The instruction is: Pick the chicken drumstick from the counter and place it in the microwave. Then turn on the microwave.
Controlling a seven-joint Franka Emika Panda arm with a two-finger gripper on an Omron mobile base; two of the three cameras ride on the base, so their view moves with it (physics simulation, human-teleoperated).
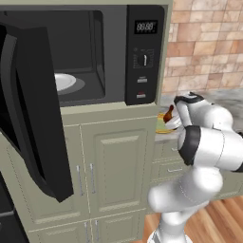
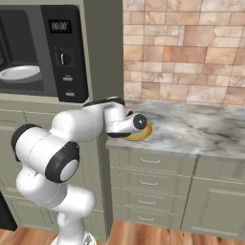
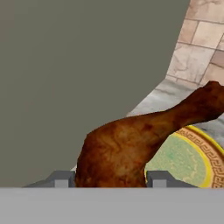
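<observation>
Gripper (image 3: 109, 179) fingers straddle bulbous end of reddish-brown roasted chicken drumstick (image 3: 131, 144), apparently pinching it over round yellow-green plate (image 3: 192, 159) on grey-white marbled worktop (image 2: 191, 127). Black built-in microwave (image 1: 118, 52) door open, white turntable (image 1: 64, 81) bare. Placing and switching on remain.

The arm hides most of the chicken drumstick (image 1: 169, 114) and the plate (image 2: 142, 132) at the counter's (image 2: 201, 129) left edge.
</observation>
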